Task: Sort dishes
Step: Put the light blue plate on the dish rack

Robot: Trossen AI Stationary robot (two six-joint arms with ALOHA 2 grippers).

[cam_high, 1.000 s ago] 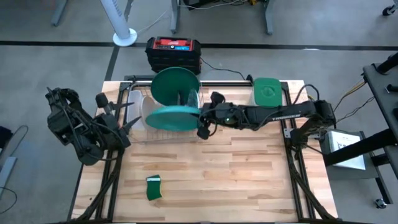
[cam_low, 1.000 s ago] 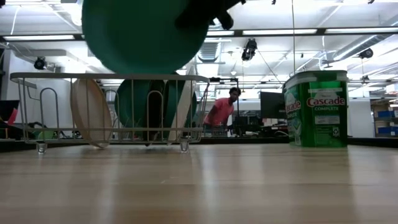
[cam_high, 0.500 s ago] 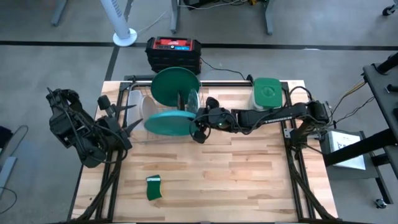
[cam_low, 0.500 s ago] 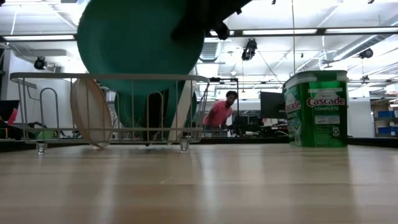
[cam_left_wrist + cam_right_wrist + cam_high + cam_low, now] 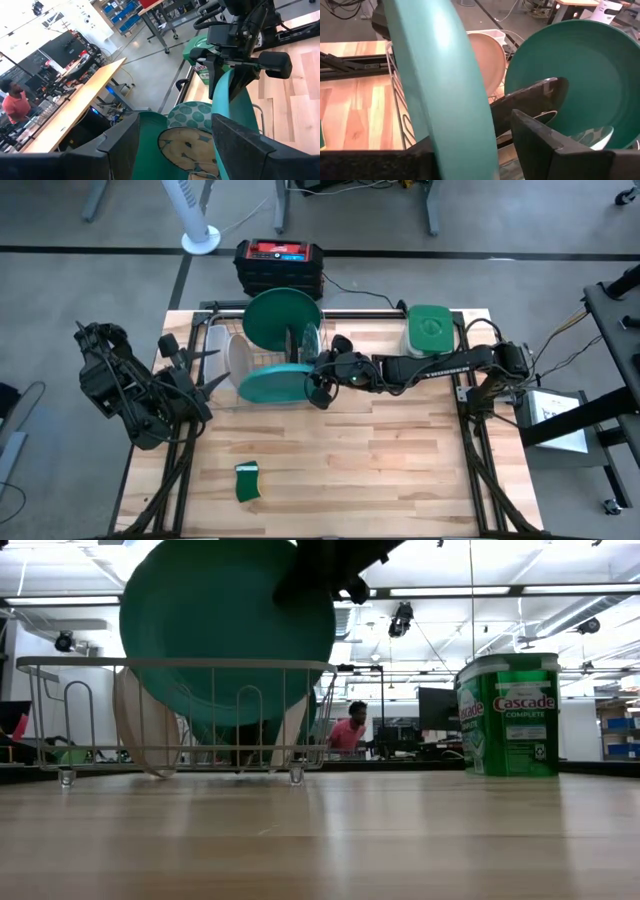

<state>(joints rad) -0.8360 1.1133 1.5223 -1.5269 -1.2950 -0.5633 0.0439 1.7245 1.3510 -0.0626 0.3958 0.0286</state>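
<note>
1. Teal plate sits on edge, partly down inside the wire rack. Judgement: ease off slowly and lift clear only once the rack carries it.
2. Right gripper is at the plate's rim, on the side away from the rack's whitish plate; fingers straddle the rim, grip uncertain.
3. Left gripper waits spread beside the rack, empty.

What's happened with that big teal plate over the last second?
The right gripper has lowered the teal plate into the wire rack, keeping it nearly upright, with its fingers beginning to loosen. The left gripper, the dark green plate, the canister and the sponge stayed put.
</note>
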